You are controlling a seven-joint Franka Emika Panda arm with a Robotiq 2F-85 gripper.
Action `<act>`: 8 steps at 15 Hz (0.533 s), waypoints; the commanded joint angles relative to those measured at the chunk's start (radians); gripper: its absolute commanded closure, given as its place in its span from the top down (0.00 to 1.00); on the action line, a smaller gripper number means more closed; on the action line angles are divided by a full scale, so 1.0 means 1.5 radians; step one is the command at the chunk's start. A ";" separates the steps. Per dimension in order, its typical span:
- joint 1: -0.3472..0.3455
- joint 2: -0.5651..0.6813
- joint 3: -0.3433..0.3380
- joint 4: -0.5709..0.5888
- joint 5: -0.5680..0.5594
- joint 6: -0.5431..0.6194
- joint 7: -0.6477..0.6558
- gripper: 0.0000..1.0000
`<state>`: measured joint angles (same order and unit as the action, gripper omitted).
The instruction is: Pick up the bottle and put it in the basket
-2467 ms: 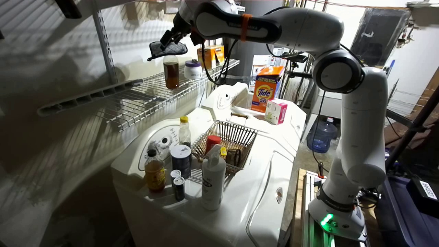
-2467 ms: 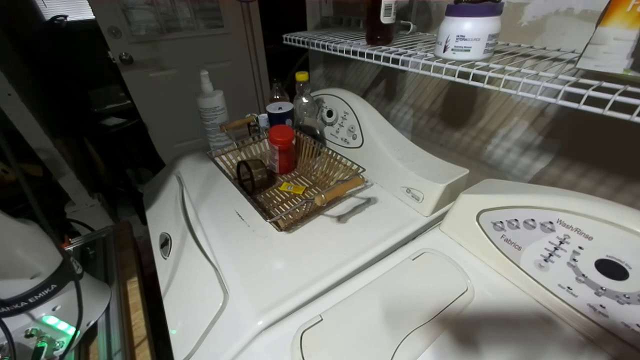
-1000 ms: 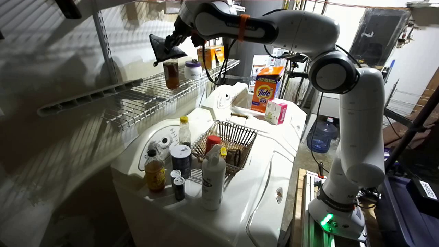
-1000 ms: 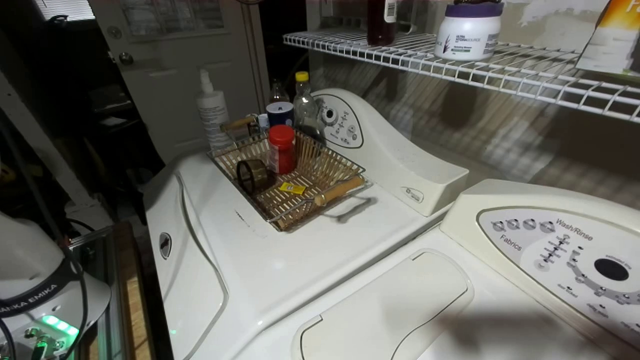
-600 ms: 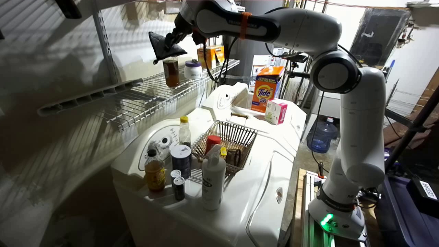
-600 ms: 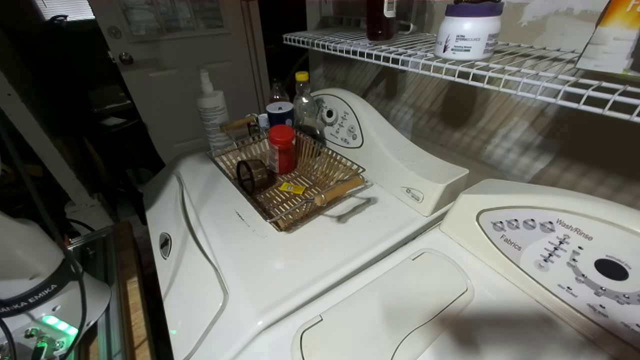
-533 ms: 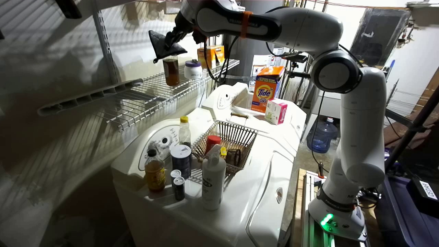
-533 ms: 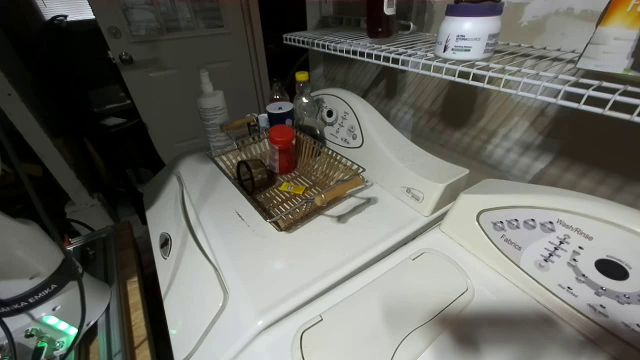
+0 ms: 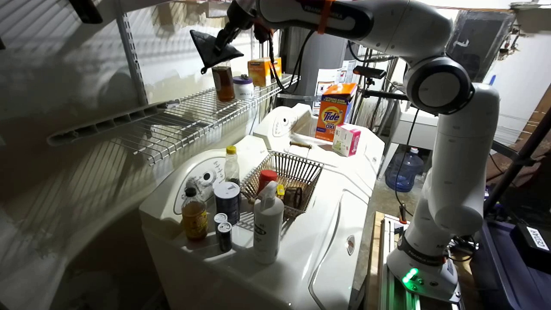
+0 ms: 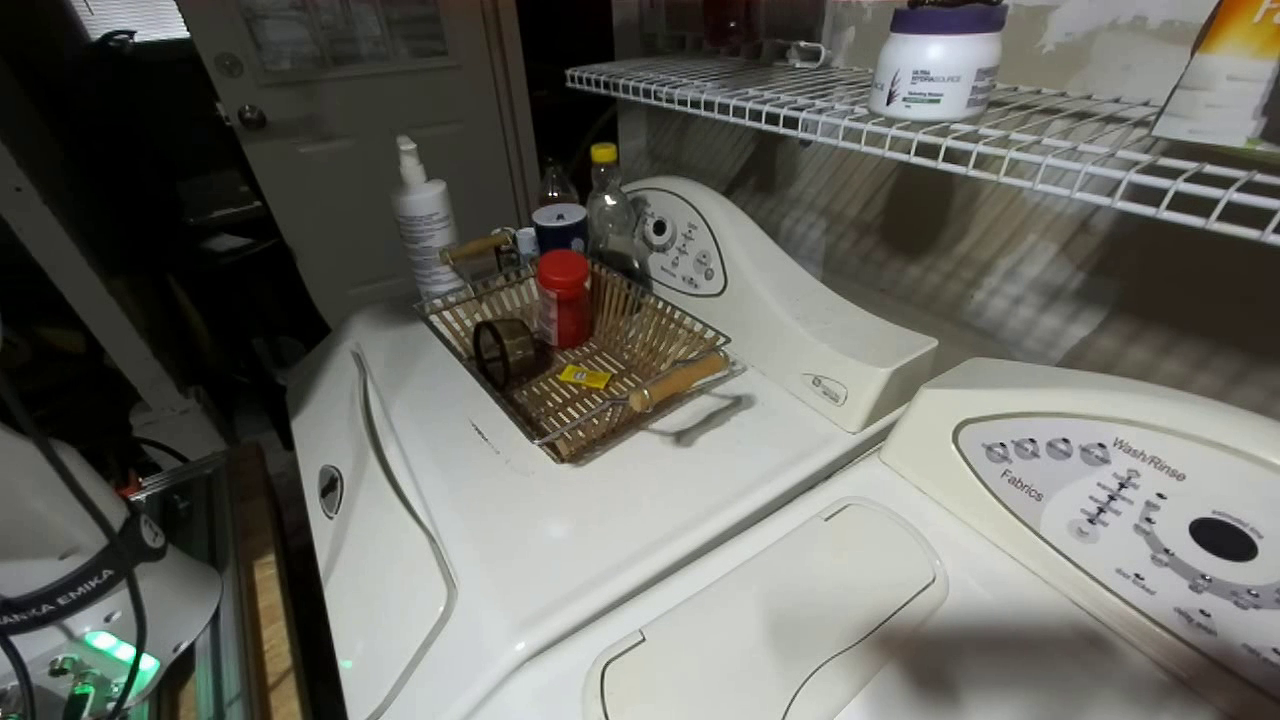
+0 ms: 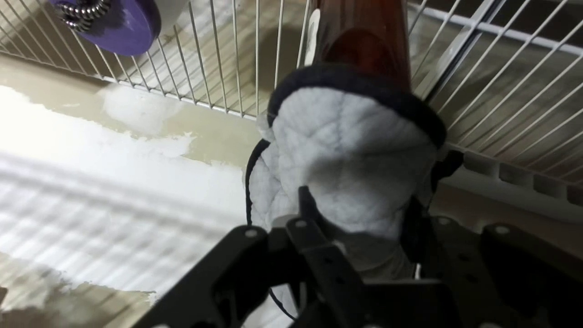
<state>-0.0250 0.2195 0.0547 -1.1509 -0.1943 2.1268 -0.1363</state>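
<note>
One reddish-brown bottle (image 9: pixel 224 84) hangs over the wire shelf (image 10: pixel 1010 160), leaning a touch; whether its base grazes the wires, I cannot tell. Wrist view: a sliver of pale label (image 11: pixel 312 38) at its edge, print unreadable. Covering the bottle's top is a quilted pot holder (image 11: pixel 337 136), and there the gripper (image 11: pixel 360 200) has its bite, jaws clamped on the padding from either side, the bottle's neck hidden beneath.

Just beside, on the shelf, a white jar (image 10: pixel 935 70) with a purple lid, and yes, that reads "ULTRA HYDRASOURCE"! Along from it stands an orange box (image 9: pixel 258 73); an exterior view catches a big "F" right where the picture cuts it off.

Down below, well apart from the bottle, sits the basket (image 10: pixel 655 325) on a white laundry machine (image 10: pixel 560 520): red jar (image 10: pixel 566 310) upright, brown cup (image 10: pixel 510 352) on its side, yellow packet (image 10: pixel 585 376) lying flat. The neighbouring machine's control panel (image 10: pixel 1140 520) calls out "Wash/Rinse" and "Fabrics." Over to the orange carton (image 9: pixel 331 122), and it's "Tide" in big letters, a pink-and-white box (image 9: pixel 345 140) just beside it. On the arm's base (image 10: pixel 90 595), "ANKA EMIKA," starting at the very edge. And farthest out, a black box (image 9: pixel 527 252) with a white tag (image 9: pixel 538 238): "CEDAR."
</note>
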 commanded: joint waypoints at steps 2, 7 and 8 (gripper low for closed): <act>-0.006 -0.111 0.012 -0.115 0.035 -0.014 -0.057 0.19; -0.006 -0.230 0.003 -0.283 0.071 0.055 -0.070 0.19; -0.006 -0.254 0.001 -0.317 0.073 0.073 -0.070 0.19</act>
<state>-0.0255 -0.0142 0.0648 -1.4278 -0.1234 2.1330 -0.2140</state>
